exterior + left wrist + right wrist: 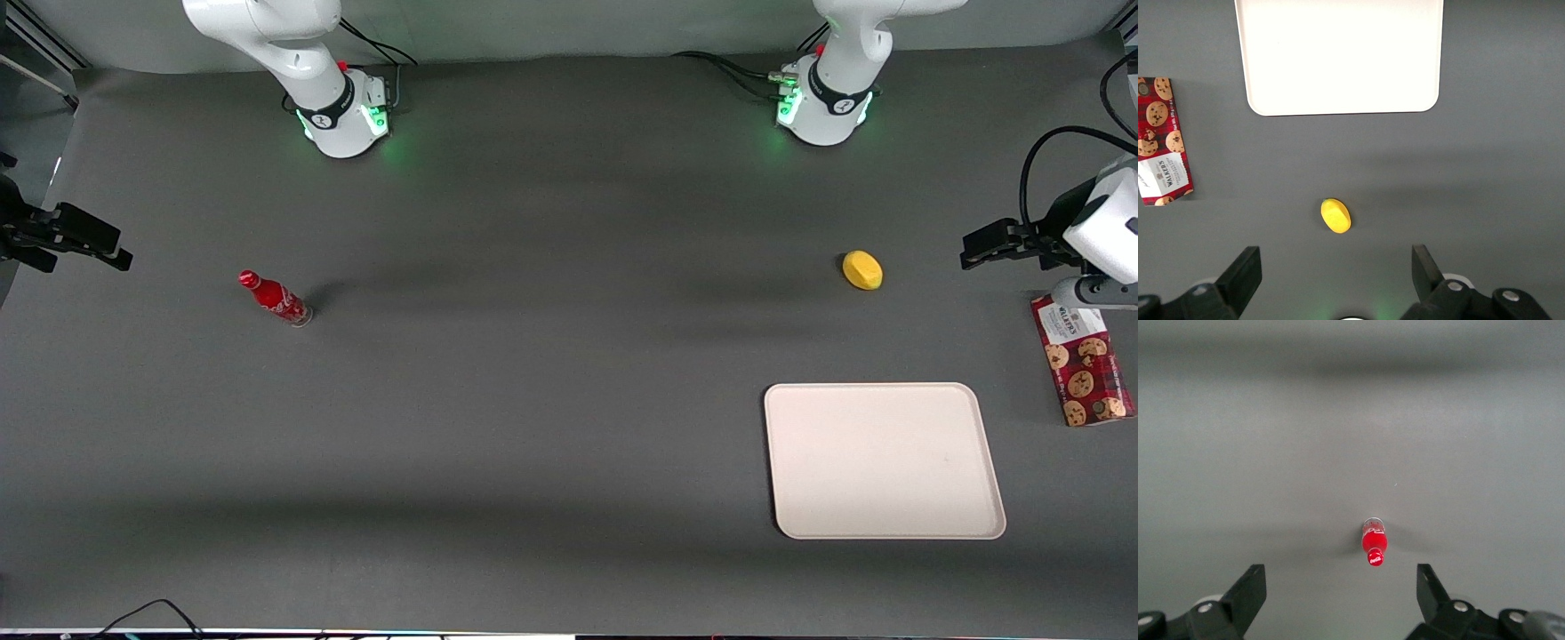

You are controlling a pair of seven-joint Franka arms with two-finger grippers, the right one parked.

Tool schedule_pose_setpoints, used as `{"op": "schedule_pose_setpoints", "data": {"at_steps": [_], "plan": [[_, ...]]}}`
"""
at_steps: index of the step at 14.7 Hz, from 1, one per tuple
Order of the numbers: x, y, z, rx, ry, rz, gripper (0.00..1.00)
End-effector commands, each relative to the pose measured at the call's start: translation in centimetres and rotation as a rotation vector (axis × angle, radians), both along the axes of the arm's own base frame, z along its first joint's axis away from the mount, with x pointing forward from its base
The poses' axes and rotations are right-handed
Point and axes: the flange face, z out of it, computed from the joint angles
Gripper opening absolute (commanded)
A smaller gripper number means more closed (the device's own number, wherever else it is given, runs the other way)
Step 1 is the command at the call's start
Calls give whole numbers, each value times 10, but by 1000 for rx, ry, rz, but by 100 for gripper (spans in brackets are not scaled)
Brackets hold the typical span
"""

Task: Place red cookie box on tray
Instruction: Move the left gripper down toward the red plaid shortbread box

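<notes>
The red cookie box [1083, 364] lies flat at the working arm's end of the table, beside the tray [885, 460] and apart from it. It is dark red with printed cookies and a white label end [1161, 143]. The cream-white tray [1338, 57] holds nothing. My left gripper [982, 246] hangs high over the table, farther from the front camera than the box and not touching it. In the left wrist view this gripper [1335, 260] is open, with only bare table between its fingers.
A yellow lemon-like object [862, 269] rests on the table farther from the front camera than the tray, nearly under the gripper [1336, 215]. A small red bottle [276, 299] stands toward the parked arm's end [1374, 543]. The table is dark grey.
</notes>
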Motion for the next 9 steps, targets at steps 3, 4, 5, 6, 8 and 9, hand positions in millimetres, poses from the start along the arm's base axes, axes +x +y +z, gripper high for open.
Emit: {"op": "schedule_pose_setpoints", "data": {"at_steps": [3, 4, 5, 6, 8, 9], "plan": [[3, -1, 2, 14, 14, -45, 100], [3, -3, -3, 0, 24, -45, 100], [3, -5, -5, -3, 32, -48, 100], [3, -12, -4, -3, 34, -62, 100], [5, -18, -6, 13, 29, -77, 100], [5, -15, -6, 13, 29, -73, 100]]}}
